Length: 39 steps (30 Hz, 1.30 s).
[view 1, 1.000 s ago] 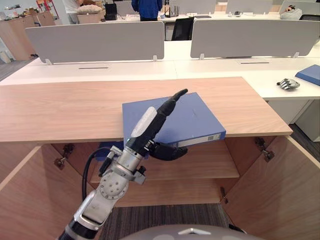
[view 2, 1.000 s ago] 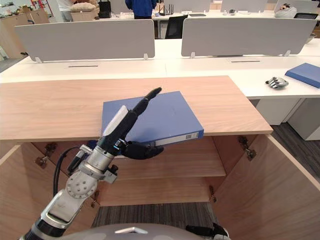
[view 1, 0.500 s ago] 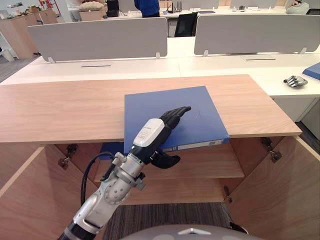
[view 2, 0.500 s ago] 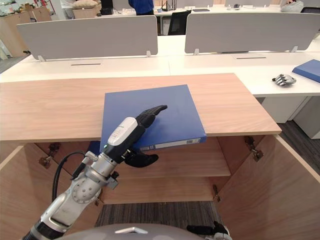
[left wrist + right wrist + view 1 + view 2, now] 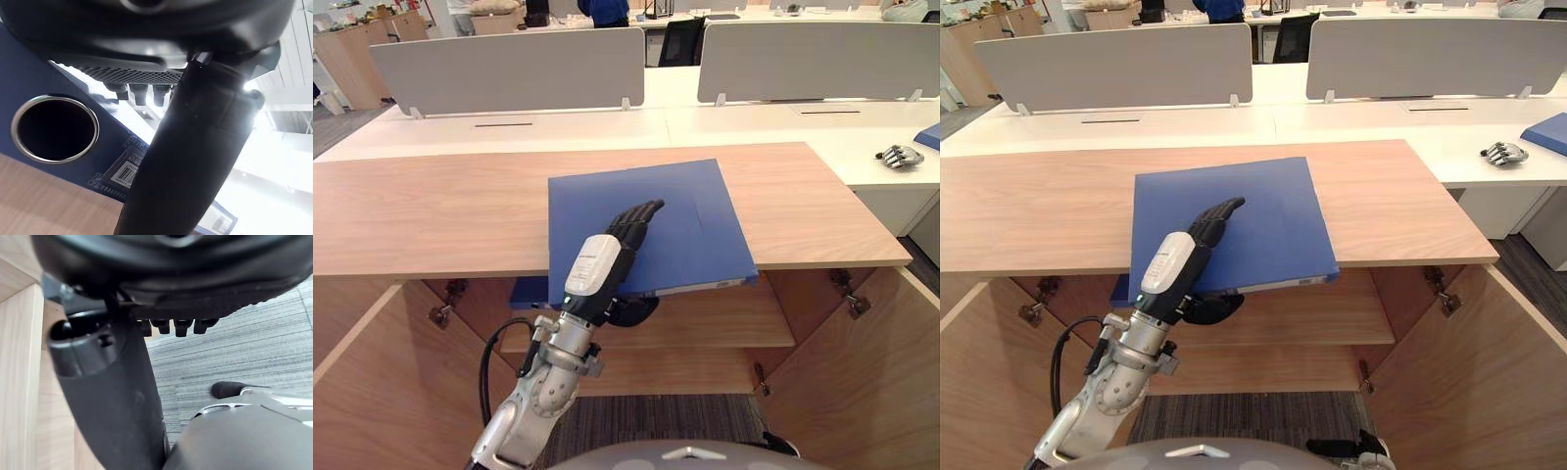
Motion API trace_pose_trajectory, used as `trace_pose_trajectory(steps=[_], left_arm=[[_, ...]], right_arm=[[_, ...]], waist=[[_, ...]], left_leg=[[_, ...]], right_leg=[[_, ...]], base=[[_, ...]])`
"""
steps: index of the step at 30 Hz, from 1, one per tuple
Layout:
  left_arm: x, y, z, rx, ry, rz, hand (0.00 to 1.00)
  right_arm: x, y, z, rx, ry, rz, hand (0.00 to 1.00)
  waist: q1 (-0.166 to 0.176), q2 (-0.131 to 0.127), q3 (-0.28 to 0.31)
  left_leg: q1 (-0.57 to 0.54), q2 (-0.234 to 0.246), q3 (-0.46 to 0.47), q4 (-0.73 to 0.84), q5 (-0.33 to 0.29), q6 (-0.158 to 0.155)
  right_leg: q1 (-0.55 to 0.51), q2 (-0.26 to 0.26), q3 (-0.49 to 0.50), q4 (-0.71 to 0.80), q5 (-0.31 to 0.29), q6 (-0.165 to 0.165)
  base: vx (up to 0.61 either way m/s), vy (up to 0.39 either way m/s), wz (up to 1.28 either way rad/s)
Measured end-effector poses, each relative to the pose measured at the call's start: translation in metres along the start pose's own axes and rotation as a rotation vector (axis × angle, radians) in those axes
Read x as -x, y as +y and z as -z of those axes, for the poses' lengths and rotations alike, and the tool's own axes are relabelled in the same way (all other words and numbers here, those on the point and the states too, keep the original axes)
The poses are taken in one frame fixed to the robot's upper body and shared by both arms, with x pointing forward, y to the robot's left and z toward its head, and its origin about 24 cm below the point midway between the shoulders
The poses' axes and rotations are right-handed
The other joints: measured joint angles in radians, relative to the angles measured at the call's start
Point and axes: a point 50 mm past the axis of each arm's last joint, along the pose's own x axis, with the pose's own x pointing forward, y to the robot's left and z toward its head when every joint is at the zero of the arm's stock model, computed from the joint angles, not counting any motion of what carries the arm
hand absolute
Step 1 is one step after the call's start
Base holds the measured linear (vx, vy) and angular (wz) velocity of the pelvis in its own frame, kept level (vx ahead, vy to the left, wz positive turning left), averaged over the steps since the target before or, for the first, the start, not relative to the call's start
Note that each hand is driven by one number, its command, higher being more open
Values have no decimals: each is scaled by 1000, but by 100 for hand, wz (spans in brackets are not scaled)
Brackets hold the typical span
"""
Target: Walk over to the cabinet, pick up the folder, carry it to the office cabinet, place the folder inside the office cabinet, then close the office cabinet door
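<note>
Not yet clamped on flat blue ring-binder folder [image 5: 705, 215] with open dark left hand [image 5: 602, 269]: fingers [image 5: 641, 215] on top cover, thumb under the spine edge overhanging the light wooden counter [image 5: 431, 211]. Spine crosswise to that arm, so probably lift off straight back. Nothing in right hand [image 5: 112, 396], loose-fingered, low over grey carpet [image 5: 254, 347].

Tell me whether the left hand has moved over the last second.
Yes. The left hand has come down: its fingers, raised above the blue folder a second ago, now lie on its cover, thumb under the edge overhanging the cabinet top.
</note>
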Motion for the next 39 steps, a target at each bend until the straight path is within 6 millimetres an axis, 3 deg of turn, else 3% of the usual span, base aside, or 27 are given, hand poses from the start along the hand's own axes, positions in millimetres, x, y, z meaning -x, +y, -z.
trace_pose_trajectory(steps=[22, 39], left_arm=[[-4, 14, -21, 46, -48, -113, 100], [13, 27, -5, -10, 59, -151, 100]], right_arm=[[0, 0, 5, 2, 24, 0, 100], [0, -3, 12, -11, 48, -2, 100]], waist=[[12, 7, -5], [29, 11, -20]], left_leg=[[-16, 4, 9, 19, -12, 0], [-18, 5, 2, 24, -13, 0]], right_leg=[[0, 2, 17, -1, 3, 5], [-3, 2, 15, 12, -4, 3]], base=[[-5, -3, -1], [-1, -2, 0]])
